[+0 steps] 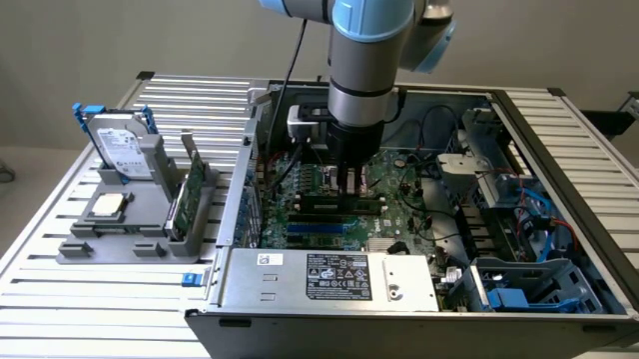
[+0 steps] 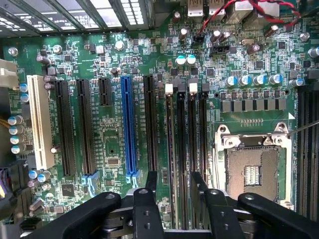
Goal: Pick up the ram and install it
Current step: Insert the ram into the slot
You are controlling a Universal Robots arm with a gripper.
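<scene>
table (image 1: 100, 303): a metal table made of long slats. It carries a gray holder and a computer case.
gray holder (image 1: 110, 250): sits by the table's edge on the exterior view's left. A hard drive (image 1: 125, 149) with blue rails and a green card (image 1: 190, 194) stand in it. A small square chip (image 1: 108, 204) lies flat in it.
computer case (image 1: 399, 336): open on top, on the table's other side. Inside are the motherboard (image 1: 399, 217) and a silver power box (image 1: 330, 277) by the near wall.
ram (image 1: 345, 202): stands in a slot on the motherboard, right under the gripper.
gripper (image 1: 349, 191): let go. Its fingers are spread apart, one on each side of the ram, holding nothing.
wrist view: up close, the black fingers (image 2: 144, 209), a blue slot (image 2: 128, 124), a white slot (image 2: 40, 119) and a square silver socket (image 2: 251, 169).
exterior view: the whole table, the holder and the case.
</scene>
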